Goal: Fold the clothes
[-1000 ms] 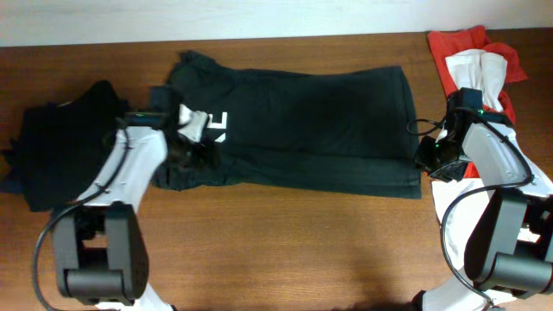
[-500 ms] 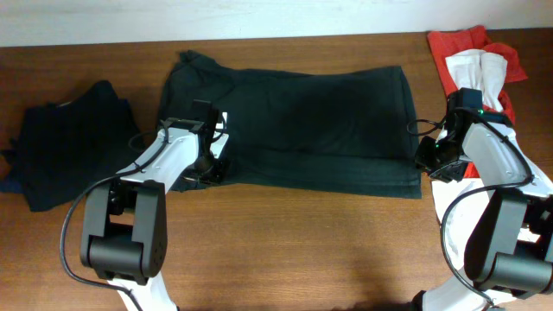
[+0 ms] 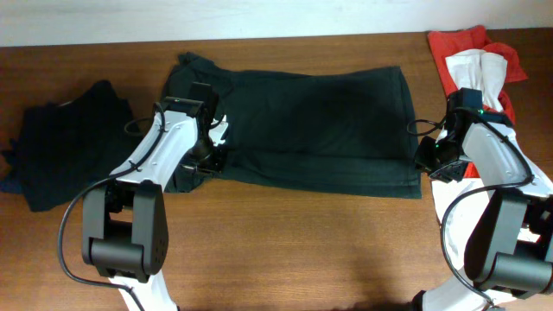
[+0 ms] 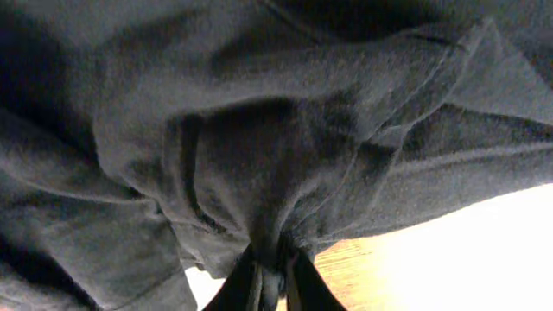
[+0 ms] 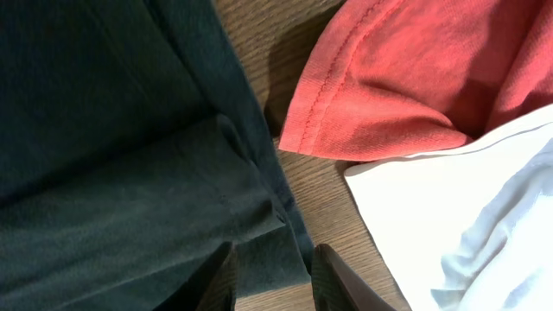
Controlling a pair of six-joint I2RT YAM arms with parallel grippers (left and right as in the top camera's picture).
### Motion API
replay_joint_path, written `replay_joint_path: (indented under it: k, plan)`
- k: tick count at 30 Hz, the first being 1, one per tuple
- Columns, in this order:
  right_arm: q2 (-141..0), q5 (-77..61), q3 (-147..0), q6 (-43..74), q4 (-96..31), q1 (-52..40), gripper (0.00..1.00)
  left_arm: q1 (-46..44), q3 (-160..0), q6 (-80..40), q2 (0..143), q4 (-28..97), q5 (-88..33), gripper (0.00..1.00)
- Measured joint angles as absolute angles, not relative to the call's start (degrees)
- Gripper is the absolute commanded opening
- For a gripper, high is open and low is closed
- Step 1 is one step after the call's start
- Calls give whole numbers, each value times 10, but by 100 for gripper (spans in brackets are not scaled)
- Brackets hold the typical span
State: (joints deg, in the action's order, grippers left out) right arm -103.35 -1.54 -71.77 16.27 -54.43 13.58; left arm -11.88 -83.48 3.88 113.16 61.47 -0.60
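Left of centre on the brown wooden bench (image 3: 285, 233), the left tool (image 4: 275, 289) is clenched on a bunched fold of the large black fabric T-shirt (image 3: 311, 130), which lies spread across the middle. The right tool (image 5: 281, 276) straddles that shirt's right hem corner; whether it pinches cannot be told. Just beyond lie a red fabric shirt (image 5: 389, 78) and a white fabric shirt (image 5: 458, 216), touching. A crumpled dark garment (image 3: 73, 142) sits far left.
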Motion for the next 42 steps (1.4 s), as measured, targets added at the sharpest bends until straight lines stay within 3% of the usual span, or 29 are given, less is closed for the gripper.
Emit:
replay_joint_path:
  k: [9, 10, 11, 12, 22, 23, 25, 26, 34, 42]
  plan:
    - [-1034, -15, -718, 163, -544, 136, 33, -119, -835, 39, 1132, 634, -6, 14]
    - [-1034, -15, -718, 163, -544, 136, 33, -119, -835, 39, 1132, 634, -6, 13]
    - [-1034, -15, -718, 163, -544, 136, 33, -119, -835, 39, 1132, 634, -6, 1]
    - [-1034, -15, -718, 163, -544, 136, 33, -119, -835, 39, 1132, 634, -6, 0]
    - [-1034, -15, -718, 163, -545, 136, 33, -117, -901, 39, 1134, 583, -6, 0]
    - [-1034, -15, -718, 163, -545, 136, 33, -116, -934, 39, 1135, 567, -6, 5]
    - [-1034, -15, -718, 163, -545, 136, 33, -113, -987, 38, 1135, 538, -6, 64]
    - [-1034, -15, -718, 163, -545, 136, 33, -112, -1012, 39, 1135, 524, -6, 81]
    - [-1034, -15, -718, 163, -545, 136, 34, -110, -996, 38, 1135, 615, -4, 82]
    - [-1034, -15, -718, 162, -558, 136, 37, -67, -856, -18, 1135, 601, 7, 82]
